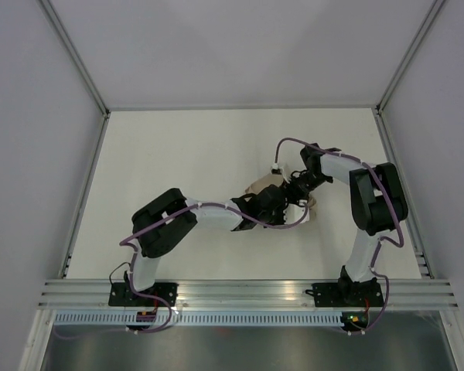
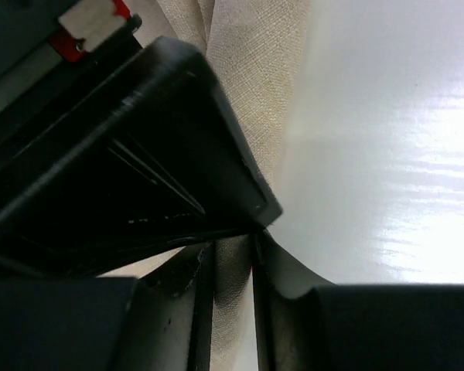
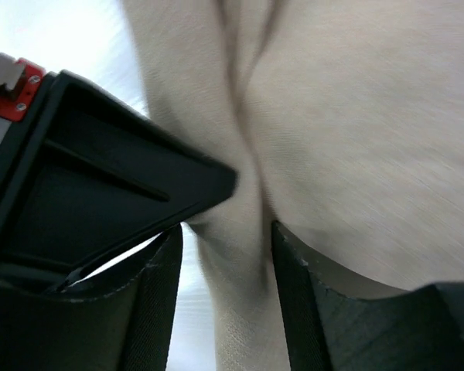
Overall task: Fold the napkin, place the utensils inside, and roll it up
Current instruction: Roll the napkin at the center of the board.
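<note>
The beige napkin (image 1: 261,185) lies bunched in a small heap at the middle of the white table (image 1: 185,154), mostly covered by both grippers. My left gripper (image 1: 277,202) is shut on a thin fold of it; the cloth (image 2: 247,93) runs down between the narrow jaws (image 2: 230,263). My right gripper (image 1: 295,189) meets it from the right and is half open around a thicker gathered fold (image 3: 226,255) of the napkin (image 3: 356,116). The two grippers are almost touching. The knife is hidden or out of view.
The other gripper's black body fills the left of each wrist view (image 2: 139,154) (image 3: 100,185). Grey walls enclose the table on three sides. A metal rail (image 1: 240,292) runs along the near edge by the arm bases.
</note>
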Available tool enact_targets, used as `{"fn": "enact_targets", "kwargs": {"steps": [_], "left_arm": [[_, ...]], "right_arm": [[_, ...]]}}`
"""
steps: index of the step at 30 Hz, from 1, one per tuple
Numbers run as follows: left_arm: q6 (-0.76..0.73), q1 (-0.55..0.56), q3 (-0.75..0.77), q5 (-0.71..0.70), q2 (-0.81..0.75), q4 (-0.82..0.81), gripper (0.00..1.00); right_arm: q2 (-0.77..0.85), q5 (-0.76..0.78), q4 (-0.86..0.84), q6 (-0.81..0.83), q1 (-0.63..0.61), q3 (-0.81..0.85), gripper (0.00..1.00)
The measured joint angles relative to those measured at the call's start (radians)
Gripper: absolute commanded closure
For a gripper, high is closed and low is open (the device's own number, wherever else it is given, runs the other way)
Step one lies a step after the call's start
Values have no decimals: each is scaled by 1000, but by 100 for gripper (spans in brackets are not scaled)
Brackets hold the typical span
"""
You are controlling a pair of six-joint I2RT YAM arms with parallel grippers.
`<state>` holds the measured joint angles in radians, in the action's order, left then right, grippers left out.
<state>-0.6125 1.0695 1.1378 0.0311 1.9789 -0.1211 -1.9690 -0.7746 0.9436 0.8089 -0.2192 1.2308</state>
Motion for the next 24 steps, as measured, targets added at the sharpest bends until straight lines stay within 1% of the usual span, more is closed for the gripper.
{"fn": "enact_targets", "kwargs": {"steps": [1, 5, 9, 12, 15, 20, 24], "left_arm": [[13, -6, 18, 14, 7, 19, 98], [77, -37, 95, 72, 42, 75, 98], [137, -70, 136, 127, 63, 98, 98], [177, -91, 165, 182, 73, 133, 98], [213, -108, 209, 275, 87, 205, 98], [253, -138, 314, 415, 143, 323, 98], [297, -185, 433, 542, 218, 439, 97]], "right_arm": [[40, 35, -59, -36, -1, -31, 40], [163, 157, -290, -167, 13, -134, 36], [221, 201, -414, -273, 49, -198, 36], [247, 229, -505, -319, 105, -230, 36], [275, 282, -618, -343, 190, -249, 35], [339, 276, -673, -351, 300, -257, 36], [425, 238, -678, -321, 314, -304, 36]]}}
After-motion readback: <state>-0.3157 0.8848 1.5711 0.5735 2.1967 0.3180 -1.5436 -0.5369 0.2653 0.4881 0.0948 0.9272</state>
